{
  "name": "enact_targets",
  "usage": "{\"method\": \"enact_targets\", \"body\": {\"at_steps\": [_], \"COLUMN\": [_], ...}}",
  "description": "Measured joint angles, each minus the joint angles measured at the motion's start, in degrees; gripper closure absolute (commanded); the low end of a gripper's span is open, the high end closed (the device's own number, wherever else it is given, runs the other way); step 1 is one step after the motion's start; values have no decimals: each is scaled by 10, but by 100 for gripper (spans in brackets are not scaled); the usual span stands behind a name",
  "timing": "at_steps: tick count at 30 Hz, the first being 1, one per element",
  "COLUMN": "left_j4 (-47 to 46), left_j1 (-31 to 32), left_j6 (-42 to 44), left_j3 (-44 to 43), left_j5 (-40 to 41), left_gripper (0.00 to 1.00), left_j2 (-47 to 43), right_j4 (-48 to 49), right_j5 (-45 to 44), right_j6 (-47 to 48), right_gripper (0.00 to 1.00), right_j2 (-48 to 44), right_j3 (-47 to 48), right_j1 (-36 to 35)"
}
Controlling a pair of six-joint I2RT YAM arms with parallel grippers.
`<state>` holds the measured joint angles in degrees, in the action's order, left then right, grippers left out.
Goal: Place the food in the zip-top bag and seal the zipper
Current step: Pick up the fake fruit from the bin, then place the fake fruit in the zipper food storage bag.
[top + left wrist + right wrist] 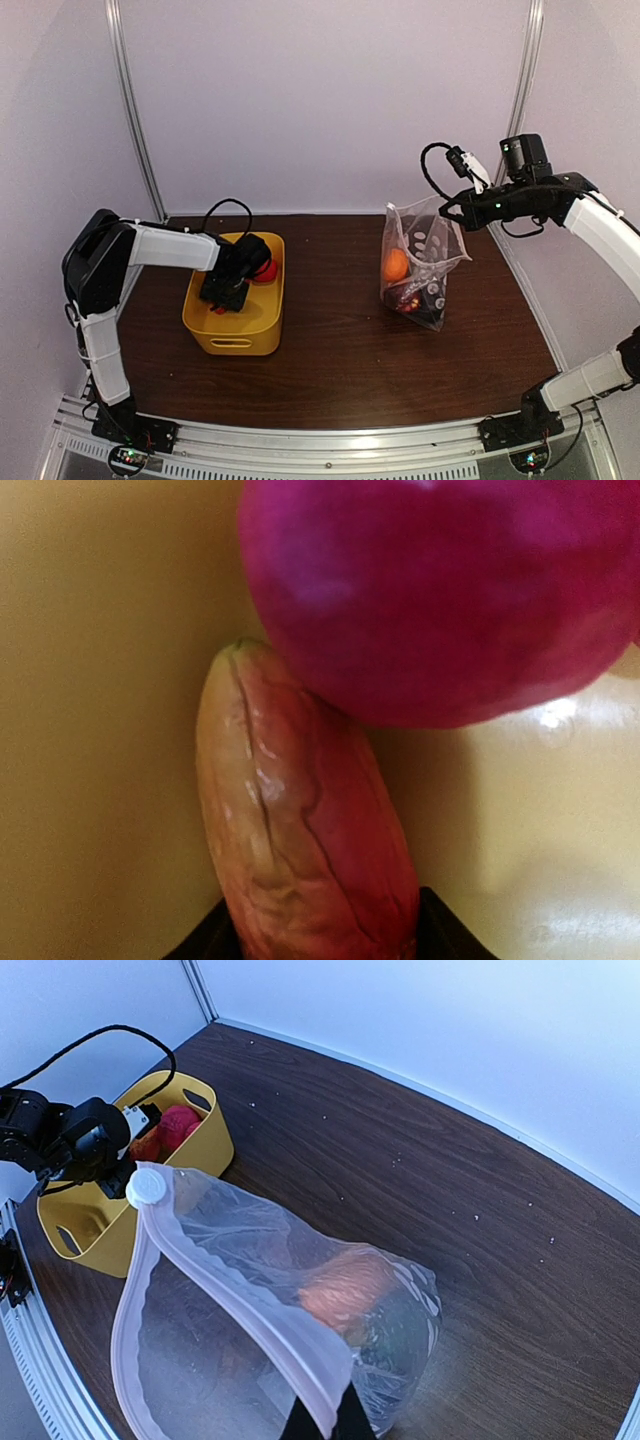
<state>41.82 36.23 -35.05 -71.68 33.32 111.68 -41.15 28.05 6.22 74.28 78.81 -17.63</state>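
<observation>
"Food (396, 265) first: where is it?"

"Some of it is in your zip-top bag (425, 262), an orange piece (345, 1285) above darker ones at the bottom. The rest lies in the yellow basket (232, 335) at the left of the table (340, 370)."

"Who holds the bag?"

"Your right gripper (452, 210) is clamped tight on its upper edge, so the bag hangs upright at the right side. The zipper (240, 1298) is unsealed and the mouth gapes."

"And my left?"

"Your left gripper (235, 280) is down inside the basket. Its wrist view shows a long red-green piece (300, 830) running up between the two dark fingers (450, 935). A round magenta piece (450, 590) touches its far end. Whether the fingers actually pinch the long piece, I cannot tell."
</observation>
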Motion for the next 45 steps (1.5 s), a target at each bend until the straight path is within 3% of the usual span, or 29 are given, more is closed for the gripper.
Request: {"method": "enact_targets", "body": {"at_steps": [5, 14, 24, 28, 31, 36, 40, 45], "left_j4": [-1, 51, 115, 37, -71, -213, -288, -328], "left_j1": [0, 16, 49, 91, 133, 180, 195, 205], "left_j6": [2, 5, 17, 38, 37, -1, -43, -112], "left_j3": [0, -18, -148, -173, -176, -237, -294, -375], "left_j5": [0, -47, -136, -251, -386, -557, -638, -684], "left_gripper": [58, 58, 61, 62, 62, 62, 63, 65], "left_j2": [1, -54, -162, -190, -193, -125, -56, 28], "right_j4": [2, 7, 7, 6, 6, 6, 6, 6], "right_j5": [0, 0, 0, 0, 0, 0, 1, 4], "right_j6": [0, 0, 0, 0, 0, 0, 0, -1], "right_gripper": [100, 100, 100, 100, 100, 100, 100, 100], "right_j2": [0, 0, 0, 0, 0, 0, 1, 5], "right_j3": [-1, -4, -4, -4, -3, -3, -3, -1], "right_j1": [0, 0, 0, 0, 0, 1, 1, 1]}}
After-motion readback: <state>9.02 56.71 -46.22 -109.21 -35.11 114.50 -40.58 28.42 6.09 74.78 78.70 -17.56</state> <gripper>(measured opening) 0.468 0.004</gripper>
